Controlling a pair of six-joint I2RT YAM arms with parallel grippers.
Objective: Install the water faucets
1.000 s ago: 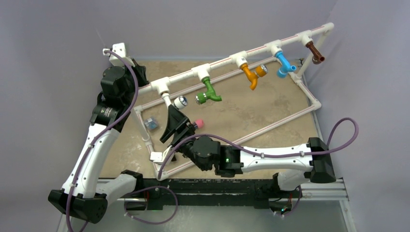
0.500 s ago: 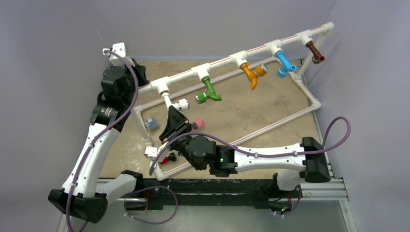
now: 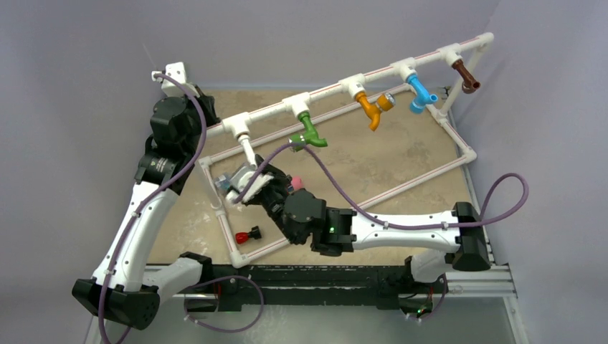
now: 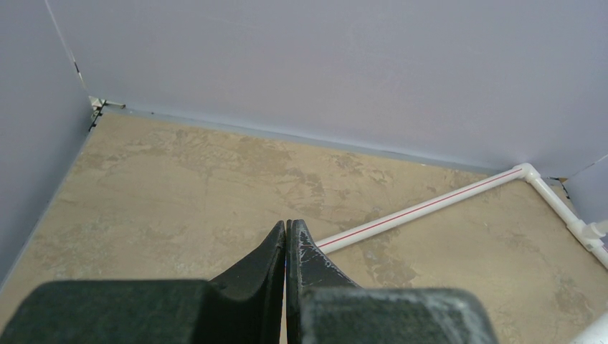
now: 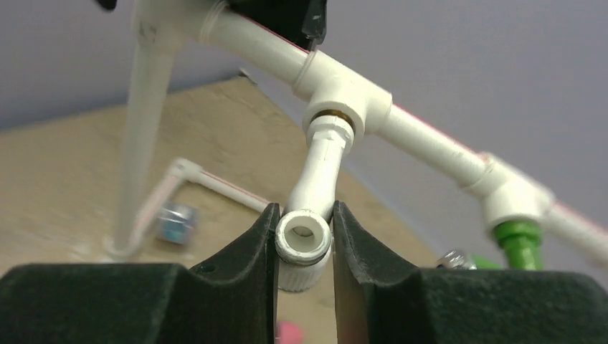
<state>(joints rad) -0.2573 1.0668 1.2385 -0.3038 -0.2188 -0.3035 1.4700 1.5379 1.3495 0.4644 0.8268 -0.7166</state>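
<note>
I'm pinching the white faucet [image 5: 320,166] by its lower end in the right gripper [image 5: 304,209] to screw it into its fitting [image 5: 349,102], the left gripper [image 4: 286,226] idling pressed together.

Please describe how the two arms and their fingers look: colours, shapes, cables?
The left arm and right arm have white links with black joints and bases. A purple cable runs along each. The fingers are black, tapering wedges. A green light glows on the right arm.
</note>
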